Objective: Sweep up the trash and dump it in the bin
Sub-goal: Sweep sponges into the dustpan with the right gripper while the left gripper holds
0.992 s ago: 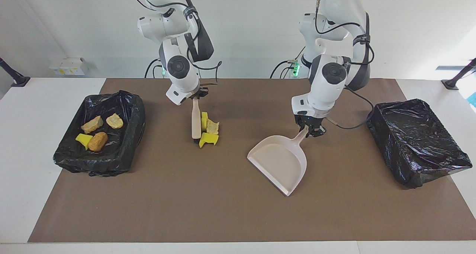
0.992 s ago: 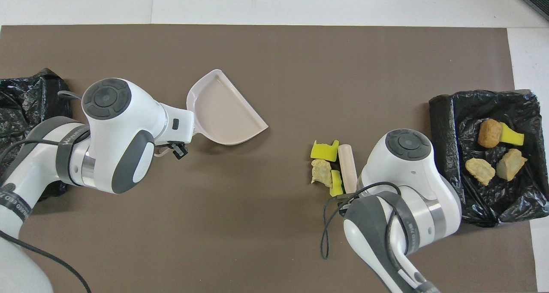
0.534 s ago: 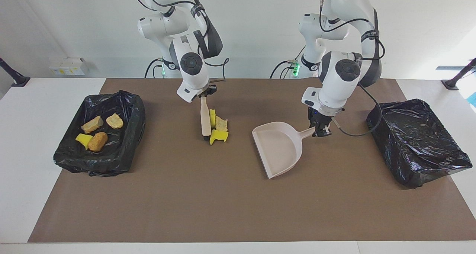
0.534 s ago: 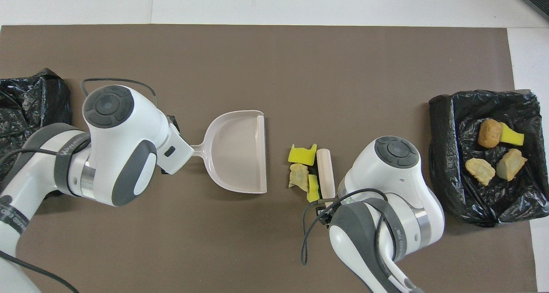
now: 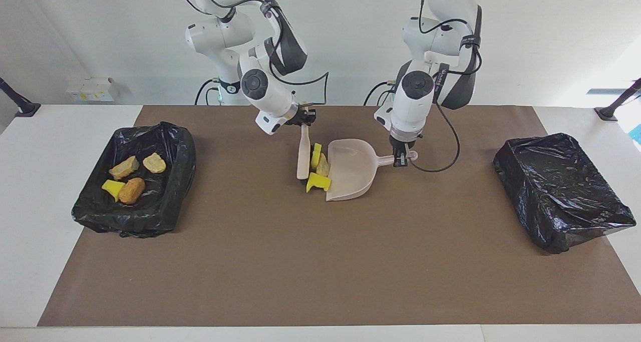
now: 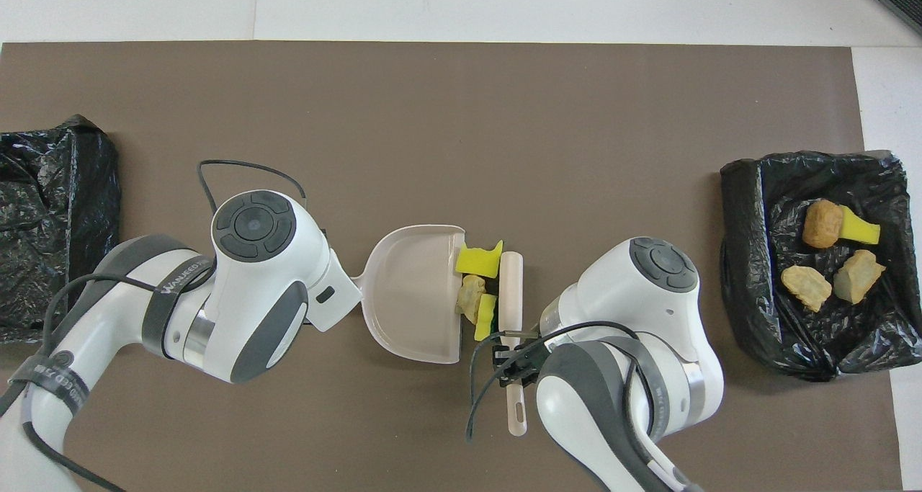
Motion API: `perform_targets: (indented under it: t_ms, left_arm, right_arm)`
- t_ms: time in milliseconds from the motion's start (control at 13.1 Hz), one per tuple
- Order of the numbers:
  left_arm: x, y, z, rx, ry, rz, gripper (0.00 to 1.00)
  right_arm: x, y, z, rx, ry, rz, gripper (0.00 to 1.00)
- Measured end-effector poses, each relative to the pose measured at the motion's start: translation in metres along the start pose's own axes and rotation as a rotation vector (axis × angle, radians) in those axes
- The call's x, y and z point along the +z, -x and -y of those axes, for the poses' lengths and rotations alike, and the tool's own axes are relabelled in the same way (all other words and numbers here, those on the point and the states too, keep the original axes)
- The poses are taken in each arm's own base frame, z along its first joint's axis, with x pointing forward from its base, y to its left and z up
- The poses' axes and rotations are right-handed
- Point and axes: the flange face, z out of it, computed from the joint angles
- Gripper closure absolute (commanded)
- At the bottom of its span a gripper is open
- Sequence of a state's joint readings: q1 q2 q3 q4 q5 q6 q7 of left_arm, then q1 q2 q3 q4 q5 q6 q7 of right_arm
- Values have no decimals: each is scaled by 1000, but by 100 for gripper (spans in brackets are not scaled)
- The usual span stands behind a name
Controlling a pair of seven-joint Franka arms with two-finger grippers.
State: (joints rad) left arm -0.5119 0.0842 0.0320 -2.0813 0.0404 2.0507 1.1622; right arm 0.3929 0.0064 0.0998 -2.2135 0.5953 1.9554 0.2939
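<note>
R gripper [image 5: 304, 123] clamped on brush [image 5: 303, 154] handle; L gripper [image 5: 399, 159] clamped on dustpan [image 5: 353, 174] handle.

Three scraps [image 5: 319, 174] mid-table, wedged btwn brush and pan lip, brush at their 9 o'clock in facing view. Four more in bin [image 5: 173, 202] at R arm's end. Other bin [image 5: 561, 192] looks empty.

Scraps prob. light, soft sponge and crumbly lumps; likely to tumble, so push low, don't pinch.

Overhead view shows scraps on the lip, not yet well inside pan; facing view shows brush bristles down on mat.
</note>
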Motion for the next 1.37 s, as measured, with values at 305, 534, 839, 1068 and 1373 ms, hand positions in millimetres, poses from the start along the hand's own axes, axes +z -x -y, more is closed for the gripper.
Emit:
perform_targets:
  t_ms: [305, 534, 839, 1068, 1373]
  left_arm:
    - [19, -27, -20, -18, -20, -3, 100]
    - [23, -28, -21, -21, -38, -13, 100]
    - [24, 3, -3, -39, -55, -54, 100]
    - [28, 45, 12, -21, -41, -113, 100]
    - [15, 131, 38, 36, -71, -171, 100]
  right_arm:
    - [7, 2, 32, 38, -162, -6, 100]
    - [-8, -4, 52, 51, -202, -24, 100]
    - [-33, 9, 63, 29, -13, 0, 100]
    - [-51, 20, 59, -3, 174, -19, 100]
    - [-45, 33, 50, -38, 297, -9, 100]
